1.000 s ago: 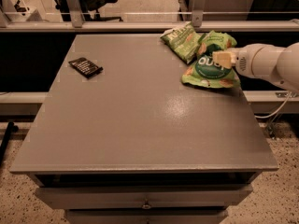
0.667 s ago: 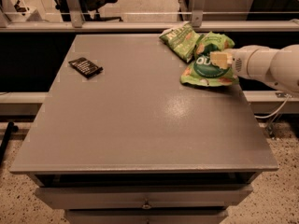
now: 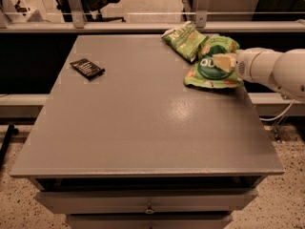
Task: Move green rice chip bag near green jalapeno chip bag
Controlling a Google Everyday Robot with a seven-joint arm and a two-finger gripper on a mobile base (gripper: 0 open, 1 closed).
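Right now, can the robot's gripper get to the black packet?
Probably, but it's a stretch. The gripper is on the green rice chip bag at the right side of the table; the black packet lies near the left edge. Nothing stands between them, though I can't tell if the arm reaches that far.

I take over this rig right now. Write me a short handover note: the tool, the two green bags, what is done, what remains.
Tool: at the far right of the table, over the right part of the green rice chip bag. Whether it grips the bag is unclear.
Bags: the green rice chip bag lies directly beside the green jalapeno chip bag, which is at the far edge. They seem to touch.
Done: the two bags are already close together.
Left: probably only to draw the arm away.
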